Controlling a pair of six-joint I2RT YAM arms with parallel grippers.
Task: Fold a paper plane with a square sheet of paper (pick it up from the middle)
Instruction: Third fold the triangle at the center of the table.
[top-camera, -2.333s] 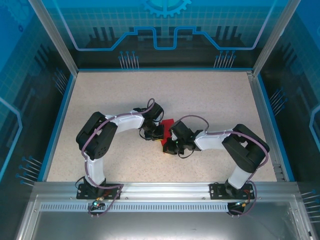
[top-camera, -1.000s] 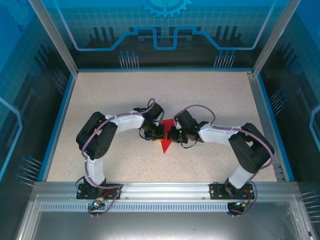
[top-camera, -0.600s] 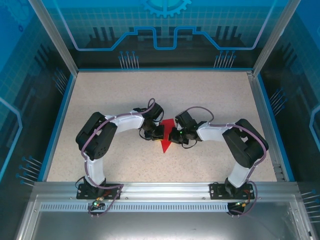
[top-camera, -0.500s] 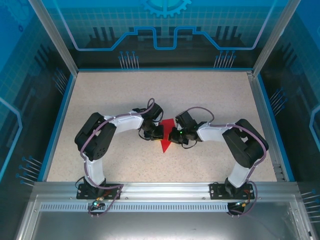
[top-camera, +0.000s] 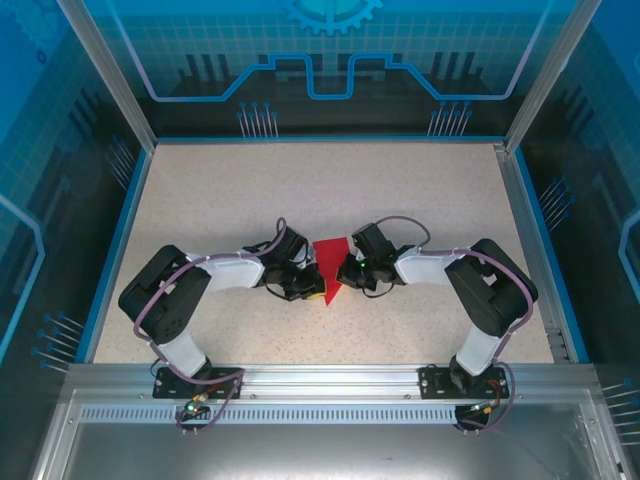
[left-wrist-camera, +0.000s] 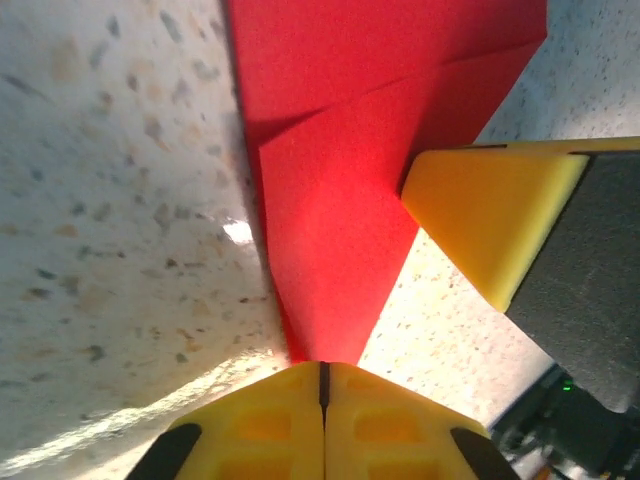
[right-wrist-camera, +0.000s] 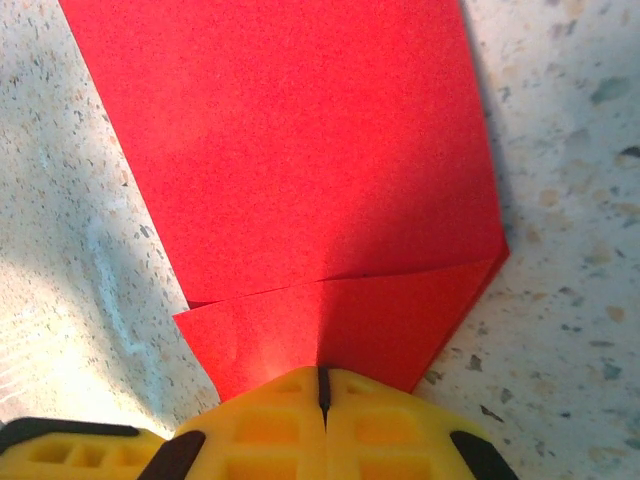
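Pressing creases: left gripper (left-wrist-camera: 323, 372) clenched, tips on the nose of the part-folded red sheet (top-camera: 331, 252), flat on the speckled table (top-camera: 220, 200); right gripper (right-wrist-camera: 322, 378) likewise clenched, bearing on its flap edge. Best to slide firmly along folds, no lifting.

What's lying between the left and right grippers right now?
The folded red paper. In the left wrist view it runs from the left gripper up to the right gripper; the top view shows it between them too.
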